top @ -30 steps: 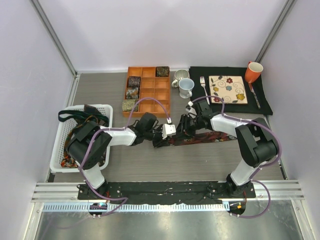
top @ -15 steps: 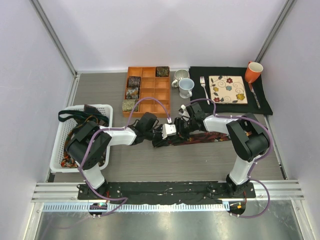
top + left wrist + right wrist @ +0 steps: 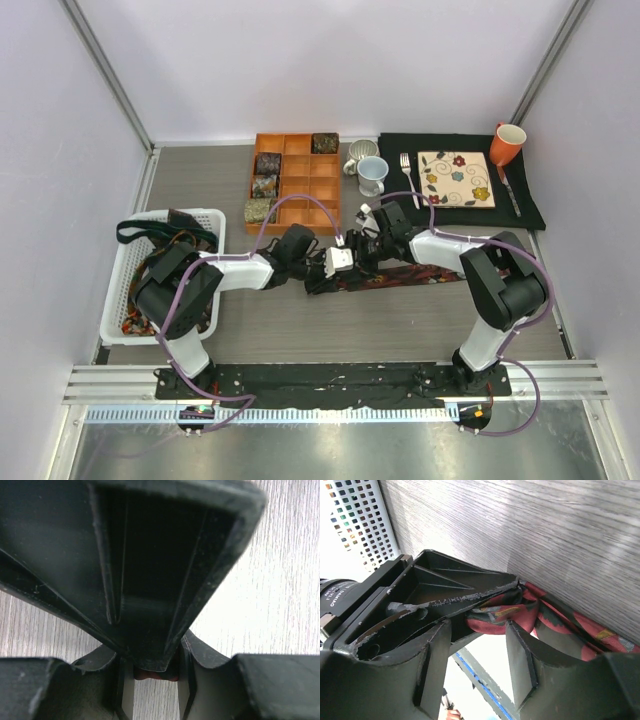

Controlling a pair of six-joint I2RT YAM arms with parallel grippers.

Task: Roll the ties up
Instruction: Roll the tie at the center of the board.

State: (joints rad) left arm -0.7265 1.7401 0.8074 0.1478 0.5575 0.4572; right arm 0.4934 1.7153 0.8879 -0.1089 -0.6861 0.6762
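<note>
A maroon patterned tie (image 3: 420,275) lies flat on the table, running right from where both grippers meet. My left gripper (image 3: 338,262) and right gripper (image 3: 362,250) cross at its left end. In the left wrist view my left gripper (image 3: 152,680) has narrow jaws with a bit of red tie (image 3: 155,675) between them. The right gripper's finger (image 3: 150,580) fills most of that view. In the right wrist view my right gripper (image 3: 480,630) is closing around the tie's folded end (image 3: 492,620). The left gripper's finger (image 3: 450,592) presses alongside.
An orange compartment tray (image 3: 310,195) behind the grippers holds several rolled ties (image 3: 264,186). A white basket (image 3: 135,270) at the left holds loose ties. A black placemat (image 3: 530,205) at the back right carries a plate (image 3: 455,178), fork and orange mug (image 3: 507,143). Two mugs (image 3: 372,175) stand beside it.
My right gripper has moved left and turned, closing in on the left gripper at the tie's end. The left arm has barely moved.
</note>
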